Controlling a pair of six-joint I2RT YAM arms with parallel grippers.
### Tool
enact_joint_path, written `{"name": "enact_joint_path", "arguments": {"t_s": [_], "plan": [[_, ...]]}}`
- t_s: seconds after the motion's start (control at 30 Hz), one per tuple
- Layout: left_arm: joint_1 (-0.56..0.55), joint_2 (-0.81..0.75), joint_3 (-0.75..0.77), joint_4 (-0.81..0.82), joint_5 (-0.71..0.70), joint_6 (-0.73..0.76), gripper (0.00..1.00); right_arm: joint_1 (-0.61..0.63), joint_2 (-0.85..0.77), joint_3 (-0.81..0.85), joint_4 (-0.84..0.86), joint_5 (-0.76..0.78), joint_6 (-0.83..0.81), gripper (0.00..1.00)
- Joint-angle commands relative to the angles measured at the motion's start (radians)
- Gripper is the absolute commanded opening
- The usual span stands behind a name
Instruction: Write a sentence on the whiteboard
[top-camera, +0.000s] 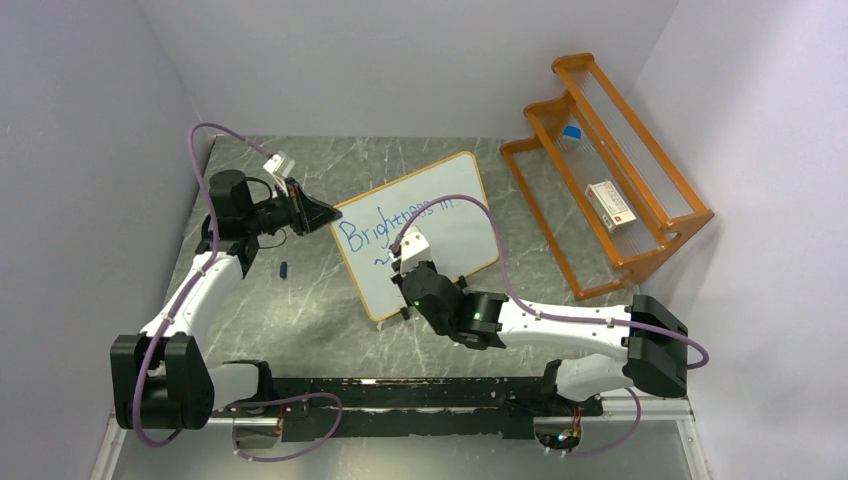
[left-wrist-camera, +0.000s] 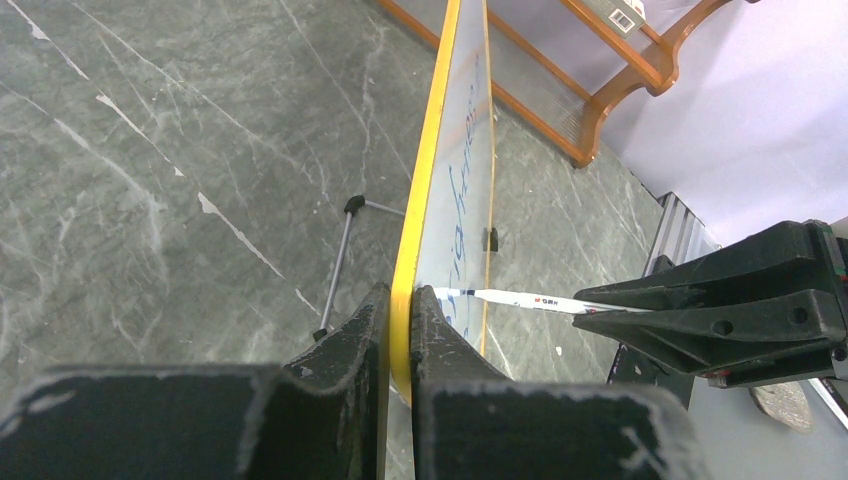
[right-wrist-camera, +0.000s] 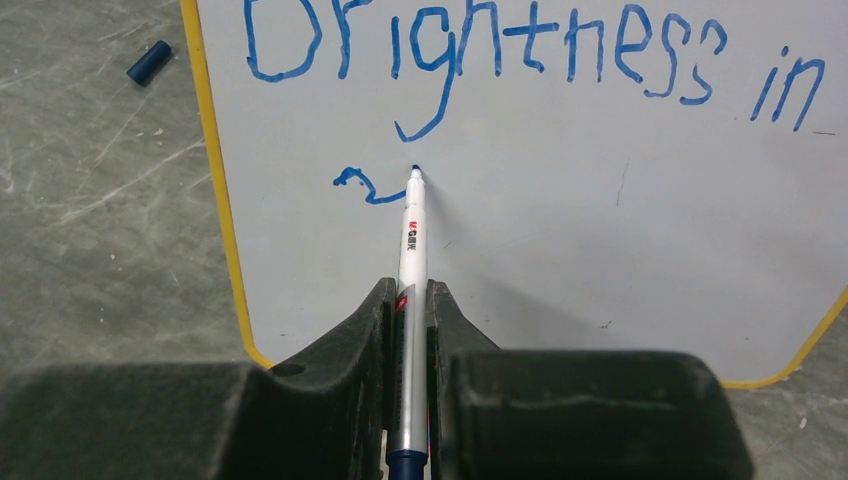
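Left gripper (left-wrist-camera: 400, 330) is clamped tight on the whiteboard (right-wrist-camera: 600, 230)'s yellow left edge, board propped up on the table. The sentence (right-wrist-camera: 520, 50) reads "Brightness in" in blue, with a squiggle below. Right gripper (right-wrist-camera: 408, 300) pinches a marker (right-wrist-camera: 412, 230), its tip on the board just right of that squiggle.

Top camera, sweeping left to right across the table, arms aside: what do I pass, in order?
blue marker cap → whiteboard → orange rack
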Motion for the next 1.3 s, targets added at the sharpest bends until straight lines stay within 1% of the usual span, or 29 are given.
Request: {"name": "enact_joint_path", "arguments": {"t_s": [0.0, 0.53, 1.27], "plan": [[-0.02, 0.038, -0.034, -0.118, -0.067, 0.061, 0.05, -0.01, 0.005, 0.009, -0.025, -0.005, 0.03, 0.0], [-0.02, 0.038, -0.034, -0.118, -0.067, 0.062, 0.05, -0.008, -0.016, -0.022, -0.13, -0.042, 0.093, 0.0], [-0.02, 0.037, -0.035, -0.117, -0.066, 0.058, 0.05, 0.02, -0.015, -0.004, -0.2, -0.074, 0.118, 0.0]]}}
